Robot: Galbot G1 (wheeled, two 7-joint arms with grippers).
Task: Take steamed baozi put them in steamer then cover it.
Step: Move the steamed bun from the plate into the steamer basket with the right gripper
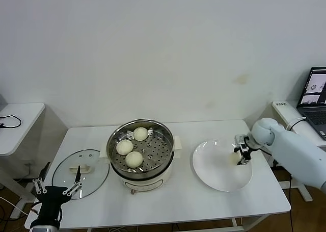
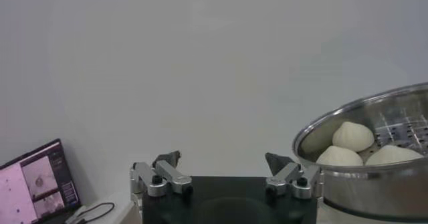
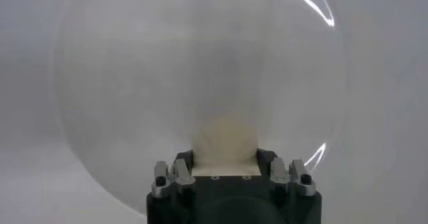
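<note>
The steamer [image 1: 148, 179] stands mid-table with three baozi [image 1: 134, 158] on its perforated tray. My right gripper [image 1: 240, 154] is shut on the fourth baozi [image 1: 234, 159] over the right part of the white plate [image 1: 214, 176]; I cannot tell if the bun touches the plate. In the right wrist view the bun [image 3: 224, 135] sits between the jaws of that gripper [image 3: 225, 154], with the plate [image 3: 120, 98] behind it. The glass cover [image 1: 94, 177] lies flat on the table left of the steamer. My left gripper [image 1: 56, 189] is open and empty at the table's front left, next to the cover. The left wrist view shows it [image 2: 224, 162] with the steamer [image 2: 381, 185] beside it.
A laptop [image 1: 316, 95] sits on a side table at the far right and another shows in the left wrist view [image 2: 37, 188]. A small white table [image 1: 18, 121] with a cable stands at the left. The white wall is behind.
</note>
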